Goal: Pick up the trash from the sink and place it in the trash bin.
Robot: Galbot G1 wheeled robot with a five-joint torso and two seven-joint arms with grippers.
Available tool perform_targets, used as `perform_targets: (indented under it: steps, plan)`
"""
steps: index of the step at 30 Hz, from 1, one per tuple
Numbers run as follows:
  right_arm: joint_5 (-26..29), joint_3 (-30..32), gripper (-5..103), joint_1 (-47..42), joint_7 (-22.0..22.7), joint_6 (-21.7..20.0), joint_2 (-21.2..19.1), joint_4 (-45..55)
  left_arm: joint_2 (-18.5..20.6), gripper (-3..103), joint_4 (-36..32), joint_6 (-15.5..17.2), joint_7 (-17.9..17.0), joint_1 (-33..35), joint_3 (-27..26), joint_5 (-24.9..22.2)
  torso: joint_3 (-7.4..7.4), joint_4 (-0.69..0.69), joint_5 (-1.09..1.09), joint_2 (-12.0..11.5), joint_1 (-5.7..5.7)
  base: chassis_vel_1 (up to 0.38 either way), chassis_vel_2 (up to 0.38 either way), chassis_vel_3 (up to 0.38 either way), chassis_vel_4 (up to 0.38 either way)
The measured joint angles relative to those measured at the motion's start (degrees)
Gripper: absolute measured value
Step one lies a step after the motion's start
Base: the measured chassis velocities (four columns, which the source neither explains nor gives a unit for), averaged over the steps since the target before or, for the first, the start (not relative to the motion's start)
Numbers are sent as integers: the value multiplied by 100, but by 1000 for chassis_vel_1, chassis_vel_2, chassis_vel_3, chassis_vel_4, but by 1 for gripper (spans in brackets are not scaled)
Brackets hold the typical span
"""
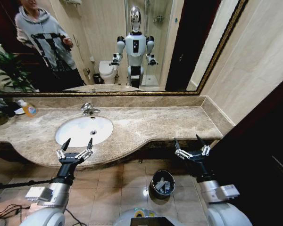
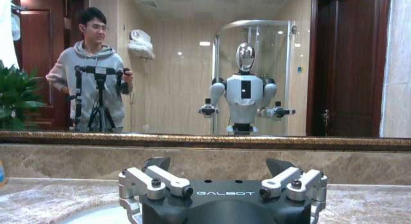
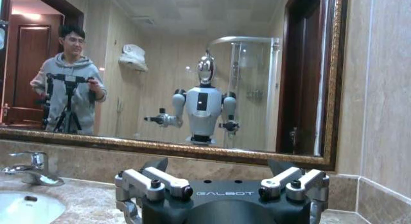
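Both hands spread and empty at the table edge; sink looks bare, trash lies in the bin.

Head view: the left hand (image 1: 75,149) hovers over the near rim of the sink (image 1: 66,139), fingers wide apart, gripping nothing; the right hand (image 1: 192,146) hangs likewise off the table (image 1: 155,125) edge; white sachets, the trash (image 1: 164,184), lie inside the trash bin (image 1: 156,176) on the floor between the arms. Left wrist view: fingers (image 2: 160,179) splayed, sink rim beneath. Right wrist view: fingers (image 3: 160,180) splayed, faucet (image 3: 33,168) well off. Risk, as I judge it: an arm swinging low could tip the bin.
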Motion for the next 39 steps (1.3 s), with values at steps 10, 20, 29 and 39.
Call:
perform_targets:
  steps: [10, 20, 29, 39]
  plan:
    - [0, -29, 100, -21, -67, -24, -16, 75, 0, 100, 0, 0, 0, 0, 0, 0, 0, 0, 0, 0, 0, 0, 0, 0, 0]
    - [4, -29, 100, -16, -68, -24, -20, 66, 0, 100, 0, 0, 0, 0, 0, 0, 0, 0, 0, 0, 0, 0, 0, 0, 0]
    - [6, -25, 100, -13, -68, -25, -23, 53, 0, 100, 0, 0, 0, 0, 0, 0, 0, 0, 0, 0, 0, 0, 0, 0, 0]
    - [9, -24, 100, -10, -66, -23, -24, 47, 0, 100, 0, 0, 0, 0, 0, 0, 0, 0, 0, 0, 0, 0, 0, 0, 0]
